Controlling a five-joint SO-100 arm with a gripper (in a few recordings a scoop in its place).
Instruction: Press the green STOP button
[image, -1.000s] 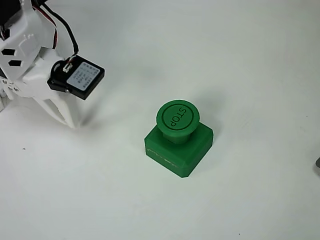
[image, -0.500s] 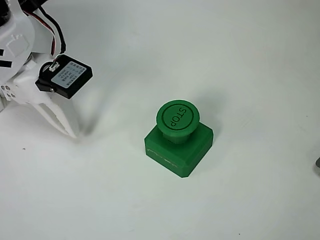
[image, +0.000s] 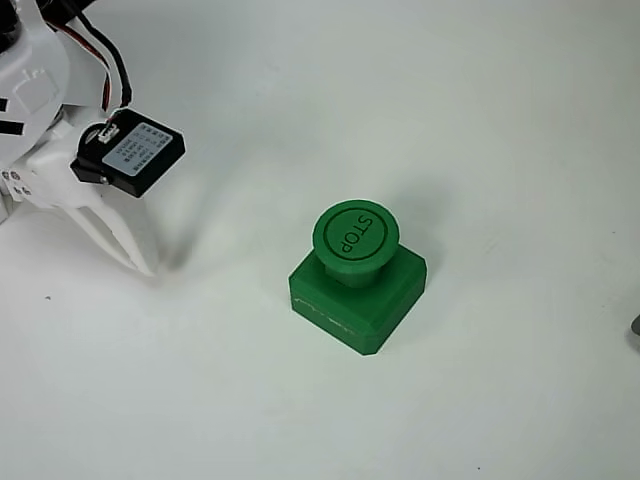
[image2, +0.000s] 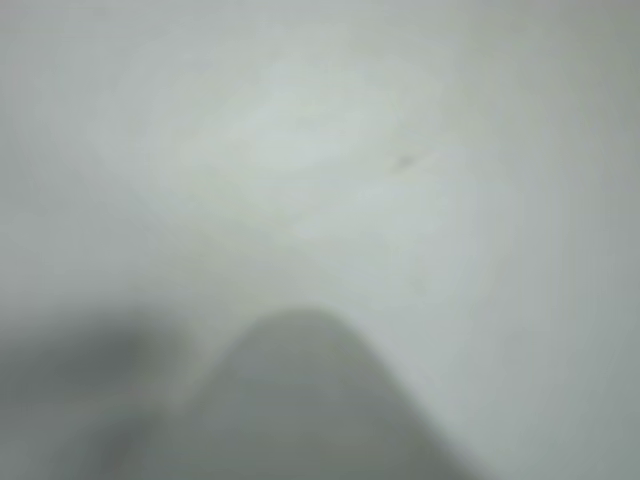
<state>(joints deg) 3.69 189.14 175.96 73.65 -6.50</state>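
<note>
White gripper (image: 145, 262) at the left edge of the fixed view points down with its tip at the table (image: 500, 120); whether its fingers are parted I cannot tell, and the wrist view is blurred. Well apart to its right stands the green STOP button (image: 356, 236), upright on its square base, one base corner toward the camera, the lettering running top to bottom.

In the fixed view the STOP button (image: 356, 278) sits mid-table (image: 500, 120), with the gripper (image: 145, 262) well off to its left, tips down near the surface.
</note>
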